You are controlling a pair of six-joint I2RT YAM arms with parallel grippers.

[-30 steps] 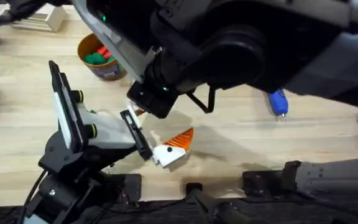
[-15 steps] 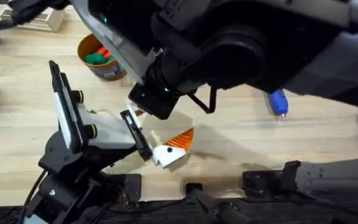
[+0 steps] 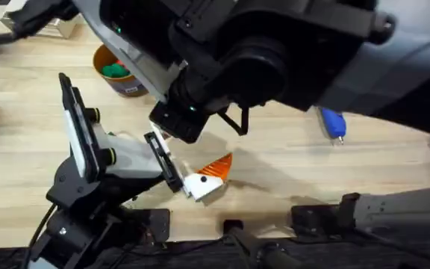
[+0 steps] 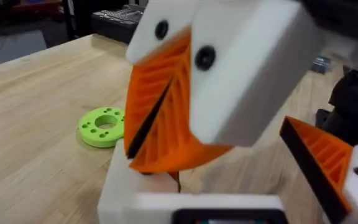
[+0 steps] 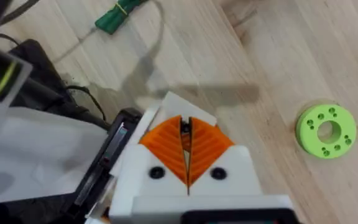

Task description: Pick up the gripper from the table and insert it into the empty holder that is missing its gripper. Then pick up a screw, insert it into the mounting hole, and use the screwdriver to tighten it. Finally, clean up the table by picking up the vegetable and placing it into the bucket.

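My right gripper [image 5: 185, 149] is shut, its two orange ribbed pads pressed face to face; a small black screw shows between their tips. In the left wrist view the right gripper [image 4: 157, 118] hangs tip-down, touching the white finger [image 4: 126, 196] of my left gripper [image 4: 229, 186]. The left gripper is open, and its other finger carries an orange pad [image 4: 325, 165]. The loose orange gripper is partly hidden. The blue screwdriver [image 3: 333, 123] lies at the right. The bucket [image 3: 116, 75] stands at the back left, holding green and red toys. A green vegetable [image 5: 118, 14] lies on the wood.
A green ring [image 4: 104, 126] lies flat on the table close to both grippers, seen too as the ring [image 5: 326, 130]. My right arm [image 3: 275, 52] crosses large and dark over the table's middle. Black cables and the arm bases line the front edge.
The right arm has shifted slightly to the left, covering more of the bucket. The left arm has stayed where it was.
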